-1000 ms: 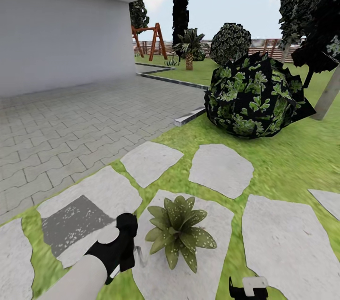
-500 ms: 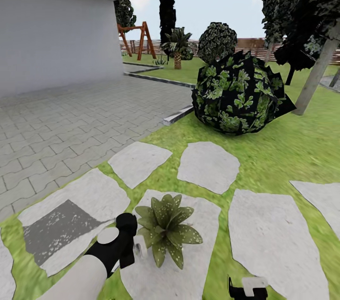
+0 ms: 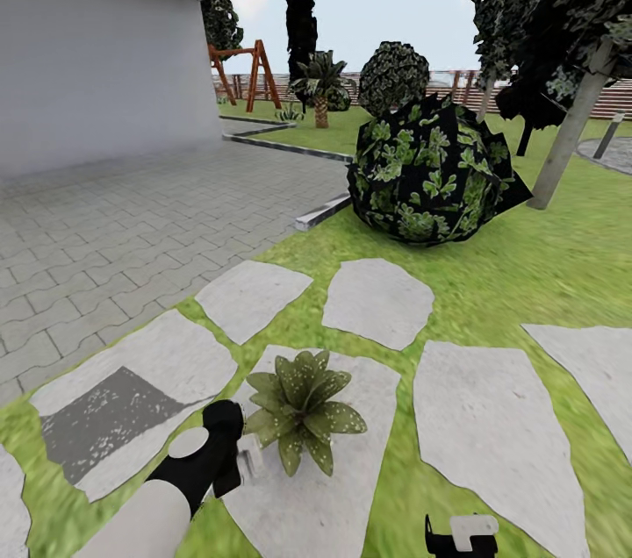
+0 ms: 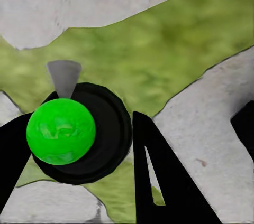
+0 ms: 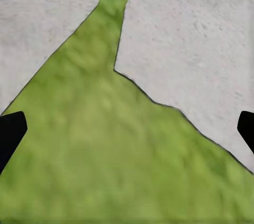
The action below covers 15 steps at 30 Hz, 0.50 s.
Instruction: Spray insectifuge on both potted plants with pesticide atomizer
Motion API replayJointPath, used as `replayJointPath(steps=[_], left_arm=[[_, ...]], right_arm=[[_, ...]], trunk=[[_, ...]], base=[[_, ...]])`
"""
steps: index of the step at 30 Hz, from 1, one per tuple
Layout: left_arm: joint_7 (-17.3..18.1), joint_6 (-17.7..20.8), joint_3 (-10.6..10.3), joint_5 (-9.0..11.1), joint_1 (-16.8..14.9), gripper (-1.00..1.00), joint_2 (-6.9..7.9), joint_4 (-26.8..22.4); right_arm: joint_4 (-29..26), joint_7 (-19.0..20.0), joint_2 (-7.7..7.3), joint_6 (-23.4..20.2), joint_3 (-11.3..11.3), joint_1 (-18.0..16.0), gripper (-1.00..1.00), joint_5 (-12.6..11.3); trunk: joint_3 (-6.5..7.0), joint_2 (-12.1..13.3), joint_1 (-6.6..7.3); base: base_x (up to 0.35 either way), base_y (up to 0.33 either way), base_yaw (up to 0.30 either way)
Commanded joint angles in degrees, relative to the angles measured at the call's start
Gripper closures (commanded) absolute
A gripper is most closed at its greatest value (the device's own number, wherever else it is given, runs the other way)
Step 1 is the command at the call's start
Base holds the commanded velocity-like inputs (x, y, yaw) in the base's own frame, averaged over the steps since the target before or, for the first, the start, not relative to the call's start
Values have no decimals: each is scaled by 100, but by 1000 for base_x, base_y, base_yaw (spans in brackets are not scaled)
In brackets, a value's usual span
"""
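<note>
A potted plant, a low rosette of pointed green leaves dotted with whitish insectifuge specks, stands on a stepping stone low in the head view. Just to its left, almost touching the leaves, my left gripper is shut on the pesticide atomizer, of which a whitish bit shows there. In the left wrist view the atomizer is a bright green round end in a dark ring with a grey nozzle, sitting between the black fingers. My right gripper hangs open over grass and stone and also shows at the bottom edge.
A dark, speckled patch marks the stone left of the plant. A large dark shrub stands ahead, with a grey paved yard and a house wall to its left. Trees, a grey post and a brown fence line the back.
The whole head view has shifted, so the camera has moved: plant, stones and shrub now sit further left and up. My left gripper holds its place beside the plant.
</note>
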State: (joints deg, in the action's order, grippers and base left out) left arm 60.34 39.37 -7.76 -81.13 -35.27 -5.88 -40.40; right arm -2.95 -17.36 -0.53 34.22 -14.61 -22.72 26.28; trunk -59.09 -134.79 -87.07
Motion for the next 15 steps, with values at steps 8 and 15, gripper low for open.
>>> replayJointPath(steps=[8, 15], left_arm=[[30, 45, -22, -16, 61, 100, 143, 40], [30, 45, -22, -13, 86, 100, 119, 48]], right_arm=[[9, -30, -21, 14, -36, -4, -100, 61], [5, -33, -5, 14, -34, -4, -100, 56]], trunk=[[-5, -2, 1], [-5, -2, 1]], base=[[0, 0, 0], [69, 73, 0]])
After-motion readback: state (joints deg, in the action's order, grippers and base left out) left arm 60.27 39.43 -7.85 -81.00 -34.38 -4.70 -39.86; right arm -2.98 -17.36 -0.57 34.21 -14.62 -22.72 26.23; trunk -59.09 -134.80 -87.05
